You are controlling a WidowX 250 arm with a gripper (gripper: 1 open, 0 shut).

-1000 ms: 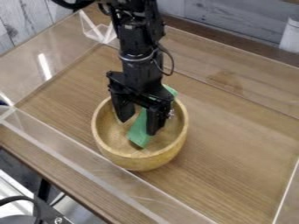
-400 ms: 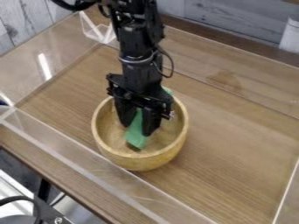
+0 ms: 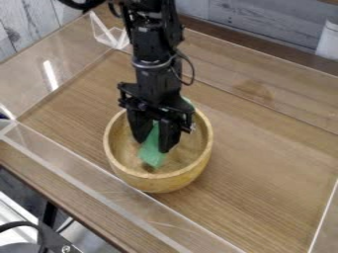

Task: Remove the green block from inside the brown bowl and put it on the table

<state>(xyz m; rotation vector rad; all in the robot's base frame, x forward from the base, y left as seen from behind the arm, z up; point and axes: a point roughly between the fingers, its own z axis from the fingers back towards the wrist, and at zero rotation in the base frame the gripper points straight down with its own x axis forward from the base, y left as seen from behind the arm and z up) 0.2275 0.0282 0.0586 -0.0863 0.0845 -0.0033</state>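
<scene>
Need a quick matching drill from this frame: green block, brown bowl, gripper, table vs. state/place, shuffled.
Things:
1. green block
2. brown bowl
3. gripper
4. table

States:
A. carries the bowl, clear walls around its edge
B. pointing down into the bowl, shut on the block
C. leaning inside the bowl, pinched between the fingers
D. round, wooden, resting on the tabletop

Pairs: 1-C, 2-D, 3-B, 4-A

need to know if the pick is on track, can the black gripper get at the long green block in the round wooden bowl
Probably yes. The black gripper is already down inside the round light brown wooden bowl, fingers shut on the long bright green block. Nothing else lies in the bowl, and its open top leaves the way up free.
</scene>
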